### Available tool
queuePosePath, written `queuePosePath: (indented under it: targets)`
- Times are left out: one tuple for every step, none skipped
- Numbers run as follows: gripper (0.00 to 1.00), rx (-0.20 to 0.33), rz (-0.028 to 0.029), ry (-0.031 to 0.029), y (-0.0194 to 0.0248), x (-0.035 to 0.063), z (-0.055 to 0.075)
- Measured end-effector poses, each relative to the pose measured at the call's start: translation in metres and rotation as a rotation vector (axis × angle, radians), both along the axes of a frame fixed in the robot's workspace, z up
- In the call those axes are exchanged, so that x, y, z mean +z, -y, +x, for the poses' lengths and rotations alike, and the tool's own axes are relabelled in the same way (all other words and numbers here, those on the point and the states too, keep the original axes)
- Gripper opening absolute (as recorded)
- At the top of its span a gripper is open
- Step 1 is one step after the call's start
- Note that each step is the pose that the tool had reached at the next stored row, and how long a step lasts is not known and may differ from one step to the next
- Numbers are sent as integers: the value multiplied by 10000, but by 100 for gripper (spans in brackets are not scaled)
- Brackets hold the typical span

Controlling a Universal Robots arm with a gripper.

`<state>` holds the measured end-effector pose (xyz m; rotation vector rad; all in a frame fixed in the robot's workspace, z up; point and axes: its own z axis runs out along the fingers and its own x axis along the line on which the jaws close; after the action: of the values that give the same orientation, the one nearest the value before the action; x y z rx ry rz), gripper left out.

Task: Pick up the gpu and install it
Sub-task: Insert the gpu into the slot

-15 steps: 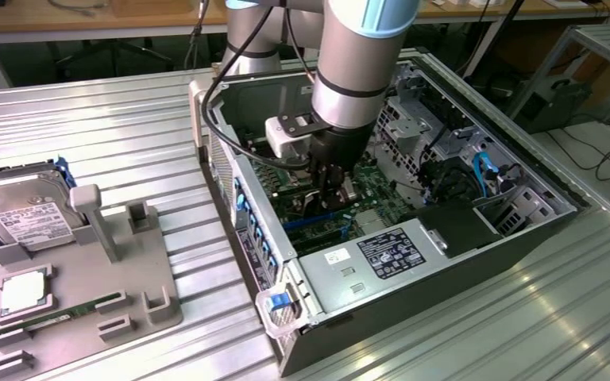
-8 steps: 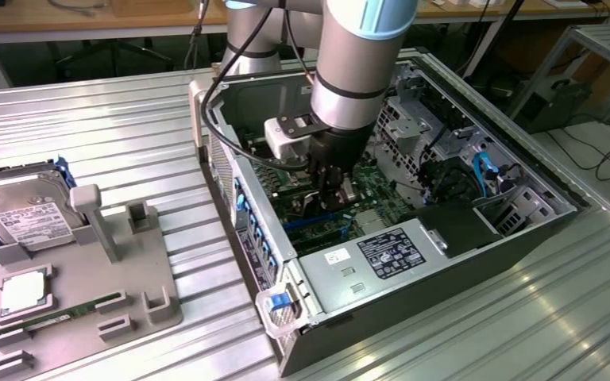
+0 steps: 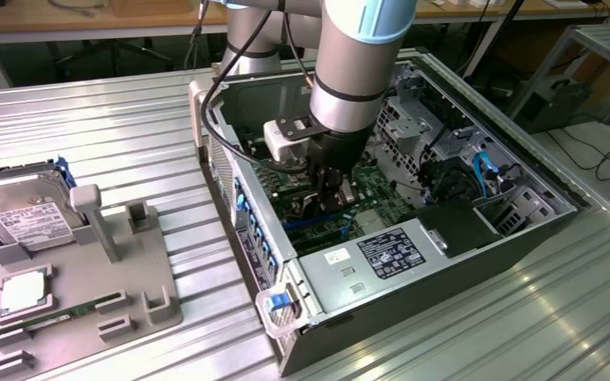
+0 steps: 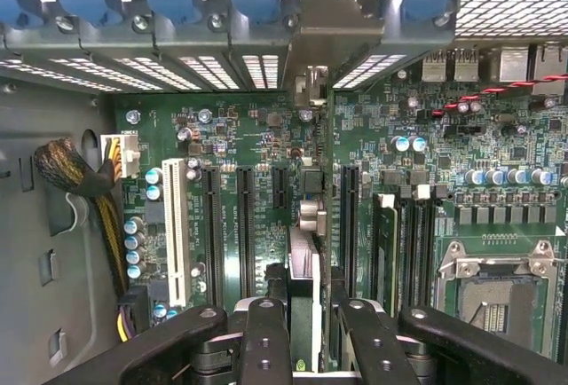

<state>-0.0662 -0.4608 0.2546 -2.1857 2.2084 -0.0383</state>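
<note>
Clamped edge-on in my gripper (image 4: 303, 332), the gpu (image 4: 306, 270) should descend squarely into the motherboard (image 4: 497, 163) slot at frame centre.

hard drive (image 3: 25, 214) on grey holder (image 3: 125, 278) | open PC case (image 3: 517, 238) | motherboard (image 4: 497, 181)

arm reaches steeply down from above into the open computer case (image 3: 432, 198), its wrist section near vertical, with a white block mounted on the side toward the exterior view's left. gripper (image 3: 330, 193) sits low inside the case, just above the motherboard (image 4: 257, 172). fingers (image 4: 266, 332) point straight down at the board, black and jointed, drawn in close on either side of the gpu (image 4: 303, 287), which stands on edge between them, clamped.
</note>
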Motion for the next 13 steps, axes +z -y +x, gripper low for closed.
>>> queuePosePath:
  targets:
    - [27, 0, -1, -1, 0, -1, 0]
    - [27, 0, -1, -1, 0, -1, 0]
    - [27, 0, -1, -1, 0, -2, 0]
    - [27, 0, 1, -1, 0, -3, -1]
    - [27, 0, 3, 0, 0, -3, 1]
    - [27, -1, 4, 0, 0, -4, 3]
    - [27, -1, 5, 0, 0, -5, 5]
    - [27, -2, 6, -1, 0, -5, 5]
    - [27, -1, 6, 0, 0, -5, 5]
    - [27, 0, 7, 0, 0, -6, 6]
    - [27, 0, 8, 0, 0, -6, 6]
    - [27, 0, 10, 1, -2, -8, 6]
    - [27, 1, 10, 1, -2, -8, 6]
